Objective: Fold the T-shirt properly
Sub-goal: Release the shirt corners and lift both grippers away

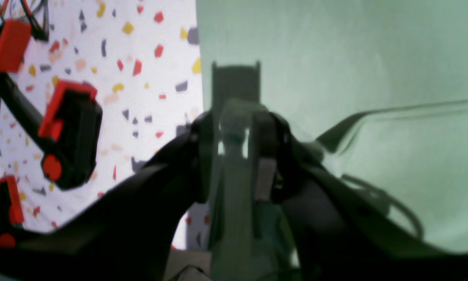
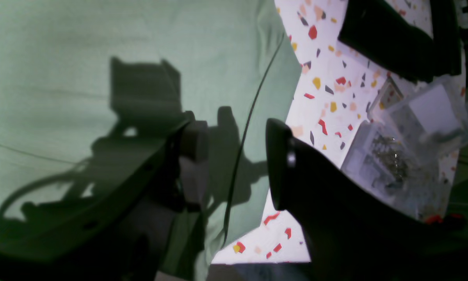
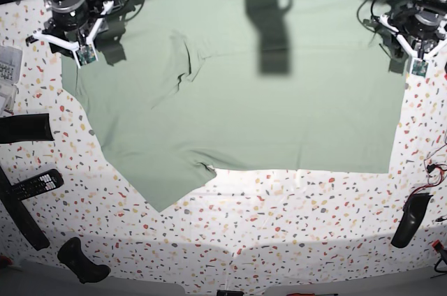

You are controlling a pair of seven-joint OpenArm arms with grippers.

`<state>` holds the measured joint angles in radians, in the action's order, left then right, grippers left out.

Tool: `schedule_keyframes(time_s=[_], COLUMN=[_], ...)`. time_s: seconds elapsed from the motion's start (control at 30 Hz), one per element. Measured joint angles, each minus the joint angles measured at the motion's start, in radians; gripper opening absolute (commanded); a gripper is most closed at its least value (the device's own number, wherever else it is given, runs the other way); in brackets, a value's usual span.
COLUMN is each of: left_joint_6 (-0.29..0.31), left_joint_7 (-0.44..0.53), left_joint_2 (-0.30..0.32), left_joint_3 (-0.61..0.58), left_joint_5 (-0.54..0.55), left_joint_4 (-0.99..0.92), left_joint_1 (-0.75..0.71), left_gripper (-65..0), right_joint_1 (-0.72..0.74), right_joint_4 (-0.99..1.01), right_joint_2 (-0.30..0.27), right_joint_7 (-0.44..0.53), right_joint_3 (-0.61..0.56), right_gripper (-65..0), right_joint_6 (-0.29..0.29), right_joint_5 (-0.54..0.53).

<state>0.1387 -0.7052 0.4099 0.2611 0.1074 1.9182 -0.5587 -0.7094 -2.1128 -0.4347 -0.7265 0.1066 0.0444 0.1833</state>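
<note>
Speckled tabletop [image 3: 279, 219]; T-shirt [image 3: 279, 100] spread flat; left fingers [image 1: 237, 156] above its edge; right fingers [image 2: 194, 156] apart, straddling hem.

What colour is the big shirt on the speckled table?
The large soft cloth T-shirt is pale sage green, clearest in the base view.

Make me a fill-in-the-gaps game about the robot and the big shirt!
1. The T-shirt spread out on the speckled table is pale ___.
2. The left pincer is hovering over the ___.
3. The right pincer sits at the shirt's edge with its jaws ___.

Missing words: green; T-shirt; open
</note>
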Motion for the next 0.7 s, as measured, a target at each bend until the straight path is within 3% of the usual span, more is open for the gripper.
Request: schedule_keyframes(time_s=[0.07,0.17,0.3,0.37,0.5,0.7], left_joint_6=[0.002,0.000,0.002,0.002,0.079,0.127], left_joint_7=[0.001,-0.111,-0.160,-0.164,-0.163,-0.158], left_joint_2=[0.000,-0.002,-0.003,-0.003,-0.002,0.012], left_joint_3=[0.000,0.000,0.000,0.000,0.000,0.001], left_joint_5=[0.001,0.001,0.002,0.003,0.001,0.083], left_joint_4=[0.000,0.000,0.001,0.001,0.001,0.000], left_joint_1=[0.011,0.074,0.184,0.242,0.352,0.458], left_gripper=[-50.1,-50.1,-48.0,-44.4,-39.7,-39.6], right_joint_1=[0.003,0.001,0.001,0.002,0.001,0.000], right_joint_4=[-0.011,-0.017,-0.017,-0.017,-0.017,-0.017], right_joint_2=[-0.001,0.000,-0.001,-0.001,0.000,-0.001], right_joint_7=[0.000,0.000,-0.002,-0.021,-0.023,-0.004], right_joint_3=[0.000,0.000,0.000,0.000,0.000,0.000], right_gripper=[-41.4,-41.4,-41.2,-37.7,-23.7,-22.5], right_joint_6=[0.000,0.000,0.001,0.004,0.013,0.011], right_joint_5=[0.016,0.061,0.047,0.021,-0.056,-0.072])
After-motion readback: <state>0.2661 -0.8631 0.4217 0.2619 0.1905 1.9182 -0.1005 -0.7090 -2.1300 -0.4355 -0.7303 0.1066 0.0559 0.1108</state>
